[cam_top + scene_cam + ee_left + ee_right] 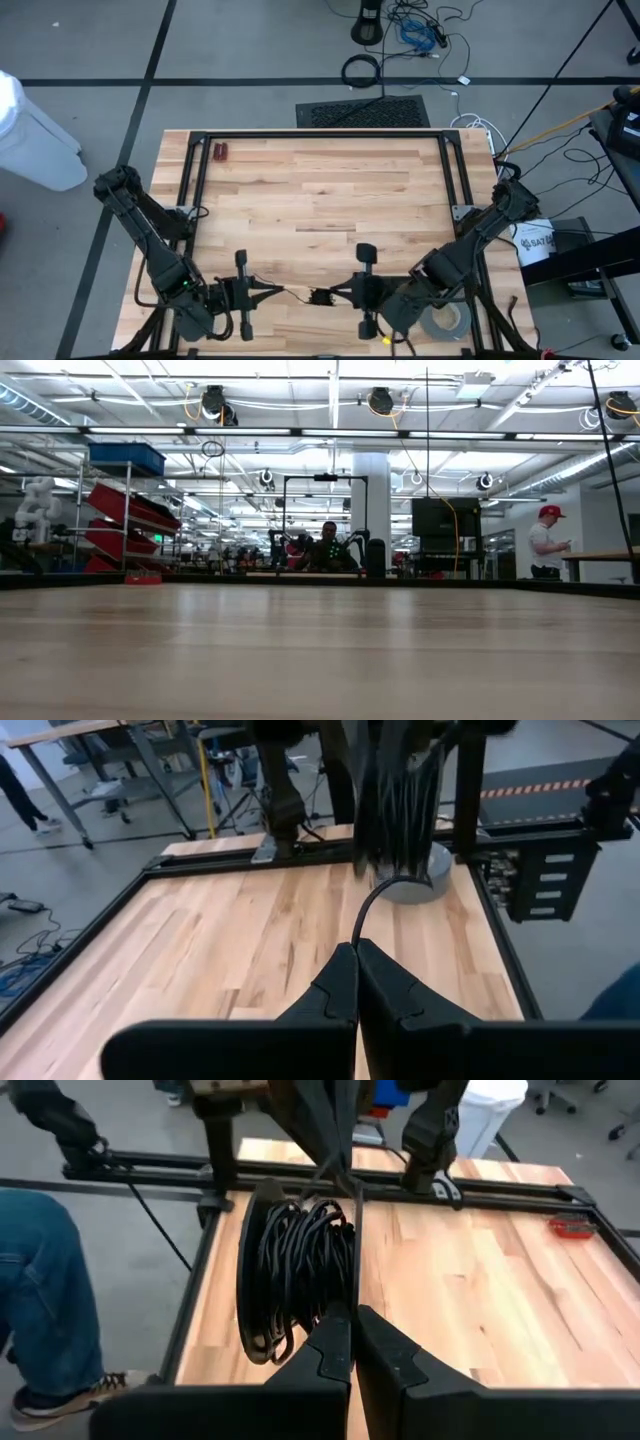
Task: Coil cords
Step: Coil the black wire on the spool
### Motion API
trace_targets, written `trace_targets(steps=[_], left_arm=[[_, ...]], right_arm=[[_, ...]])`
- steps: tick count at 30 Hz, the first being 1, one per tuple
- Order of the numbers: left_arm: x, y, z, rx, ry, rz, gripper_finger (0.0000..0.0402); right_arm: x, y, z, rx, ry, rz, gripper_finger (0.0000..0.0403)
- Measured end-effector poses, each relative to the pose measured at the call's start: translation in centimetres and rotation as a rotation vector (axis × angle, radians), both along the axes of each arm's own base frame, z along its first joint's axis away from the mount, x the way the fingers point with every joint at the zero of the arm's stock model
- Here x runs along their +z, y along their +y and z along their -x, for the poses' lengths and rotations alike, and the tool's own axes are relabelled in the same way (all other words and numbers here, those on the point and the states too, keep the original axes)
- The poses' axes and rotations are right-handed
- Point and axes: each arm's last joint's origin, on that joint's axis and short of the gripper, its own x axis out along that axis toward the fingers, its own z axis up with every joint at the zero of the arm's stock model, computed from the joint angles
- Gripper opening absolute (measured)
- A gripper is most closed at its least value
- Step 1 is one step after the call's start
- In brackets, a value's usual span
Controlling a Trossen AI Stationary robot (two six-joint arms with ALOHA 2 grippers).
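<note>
The cords are one thin black cord, mostly wound on a small black spool above the table's near edge, between my two grippers. A single strand [365, 910] runs from the spool [400, 800] to my left gripper [280, 293] [356, 952], which is shut on it and points toward the table's right. My right gripper [338, 295] [352, 1318] is shut on the spool and points toward the table's left. The low view shows neither gripper nor the cord. My left gripper pinches the single strand [357, 938] between its two fingers, coming roughly level from the table's left. The strand arches slack up and across to the spool, clear of the table. My right gripper pinches the thin rim of the spool, coming from the table's right and slanting a little downward. The spool stands on edge in front of the fingers, lifted clear, with some loops sagging [262, 1338].
A grey tape roll [445, 320] [420, 880] lies at the near right corner under the right arm. A small red object [220, 152] lies at the far left. Black rails [320, 133] frame the wooden top. A person's leg in jeans [45, 1290] stands beside the table.
</note>
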Motion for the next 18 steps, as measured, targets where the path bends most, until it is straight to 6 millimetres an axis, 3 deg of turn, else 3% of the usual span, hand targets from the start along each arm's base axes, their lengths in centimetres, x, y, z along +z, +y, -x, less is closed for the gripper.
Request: trace_targets(steps=[11, 18], left_arm=[[0.0, 0.0, -0.1, -0.009, 0.001, 0.026, 0.0001], [-0.9, -0.1, 0.3, -0.113, 0.122, 0.045, 0.0001]], right_arm=[[-1.8, -0.4, -1.8, 0.019, 0.06, 0.021, 0.0], [-0.5, -0.3, -1.5, 0.0, -0.023, -0.015, 0.0]])
